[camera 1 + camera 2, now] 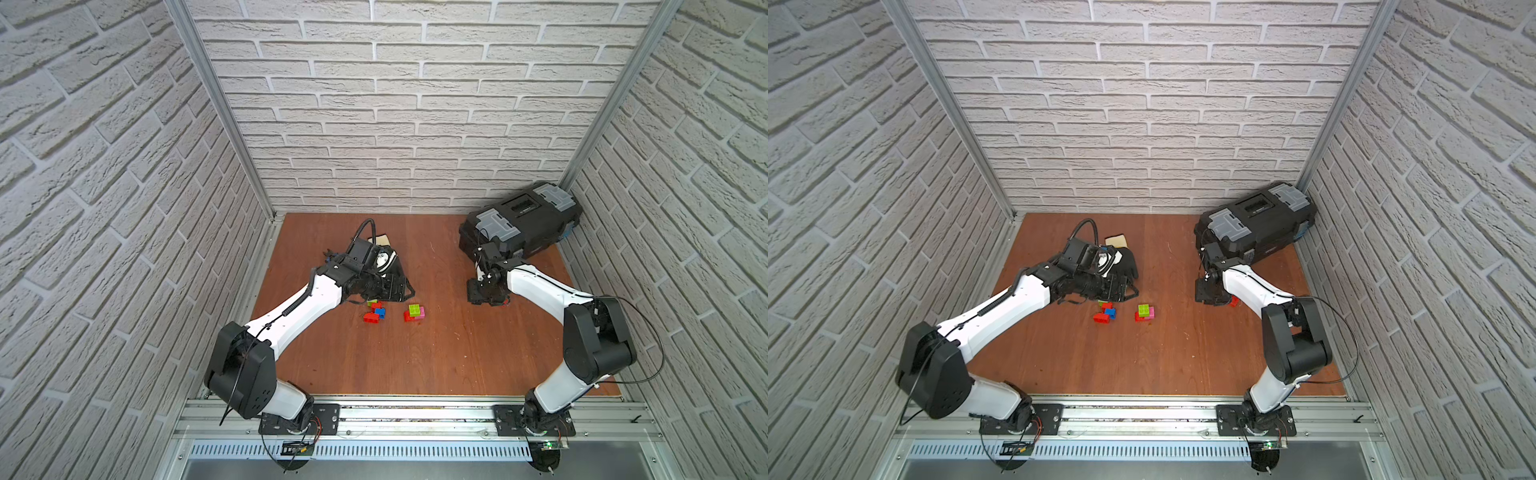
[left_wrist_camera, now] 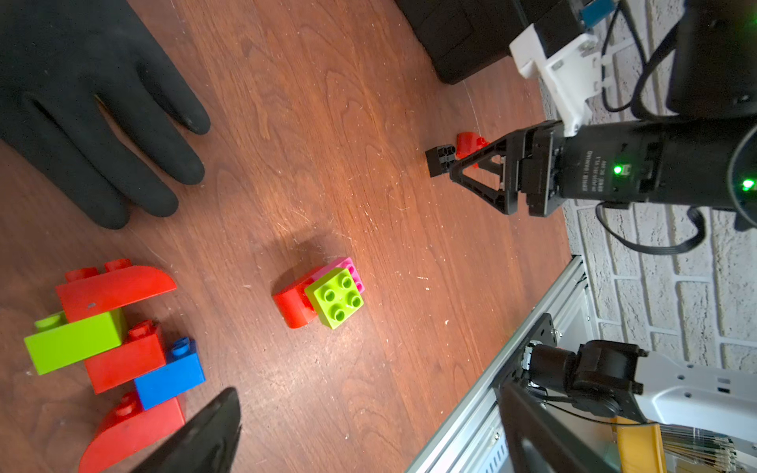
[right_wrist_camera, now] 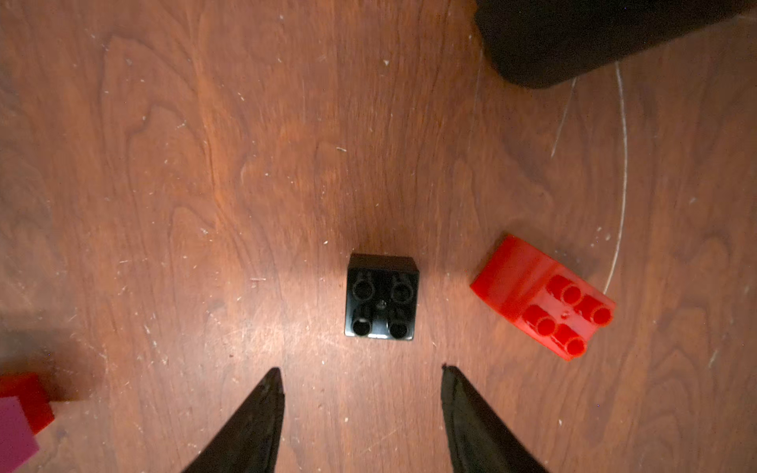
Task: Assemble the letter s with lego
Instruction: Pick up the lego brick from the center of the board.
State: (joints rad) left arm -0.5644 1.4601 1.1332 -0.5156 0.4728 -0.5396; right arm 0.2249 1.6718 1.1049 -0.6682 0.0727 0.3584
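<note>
The right pincer (image 3: 361, 369) hangs low over the tabletop (image 1: 436, 357), right of centre in both top views. Its jaws are partly apart and hold nothing. In the right wrist view a black brick (image 3: 381, 301) sits studs up just ahead of the fingertips (image 3: 274, 381), not between them. A red sloped brick (image 3: 540, 297) lies near it but does not touch it. A black toolbox (image 1: 523, 224) stands in the upper right corner of the tabletop, behind this arm.

The left pincer (image 1: 392, 291) is near the middle of the frame, just above the lego pile (image 1: 375, 311) of red, lime green and blue bricks. Both of its fingers (image 2: 205, 434) show in the left wrist view. The jaws look wide apart and empty. A small stack (image 1: 414, 312), a lime green brick on red and pink ones, stands just right of the pile. A black glove (image 2: 94, 110) lies flat near the pile, mostly under the left arm in the top views.
</note>
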